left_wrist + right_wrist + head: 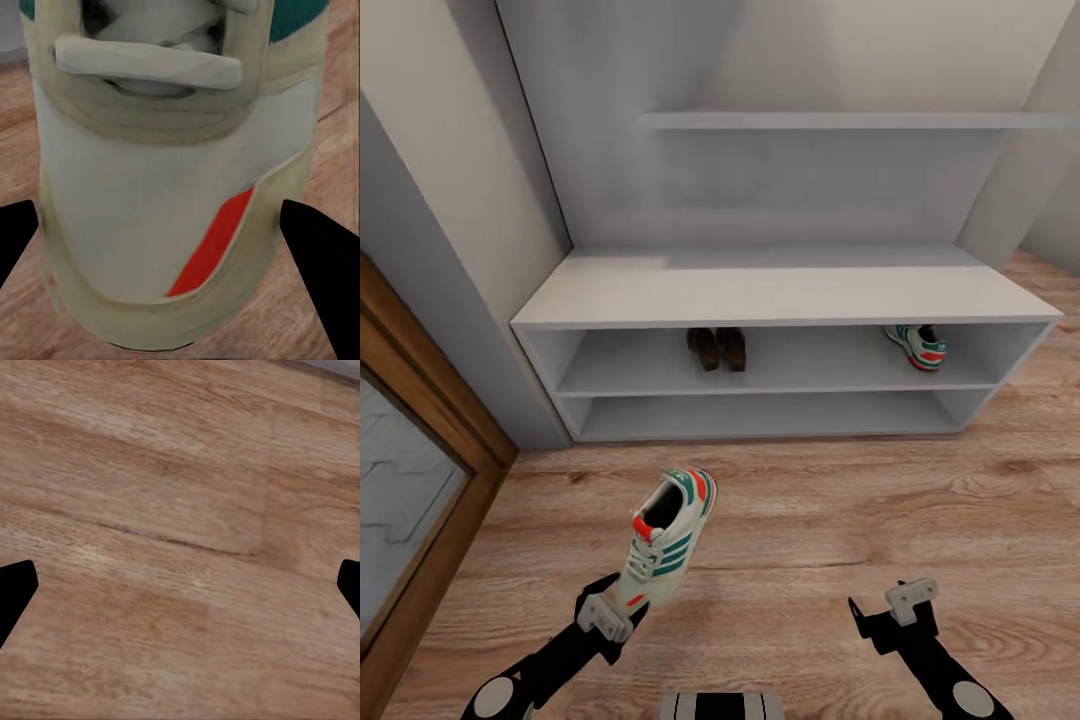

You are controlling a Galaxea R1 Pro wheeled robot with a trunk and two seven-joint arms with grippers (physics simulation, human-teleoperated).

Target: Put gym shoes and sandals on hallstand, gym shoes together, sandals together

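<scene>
The left gripper [622,605] has its fingers clamped on a gym shoe [668,535] lifted above the corridor floor [920,510]; the right gripper's [890,612] fingers stand apart. Beyond, the hallstand's [760,295] upper shelf holds the two sandals [717,349] left of centre and the other gym shoe [918,347] far right

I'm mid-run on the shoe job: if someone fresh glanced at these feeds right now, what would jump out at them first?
First, the gym shoe held up off the corridor floor in the left gripper, in front of the hallstand. Next, the upper shelf: the two sandals side by side near its middle, and the other gym shoe alone at its right end. The right gripper is open and holds nothing.
</scene>
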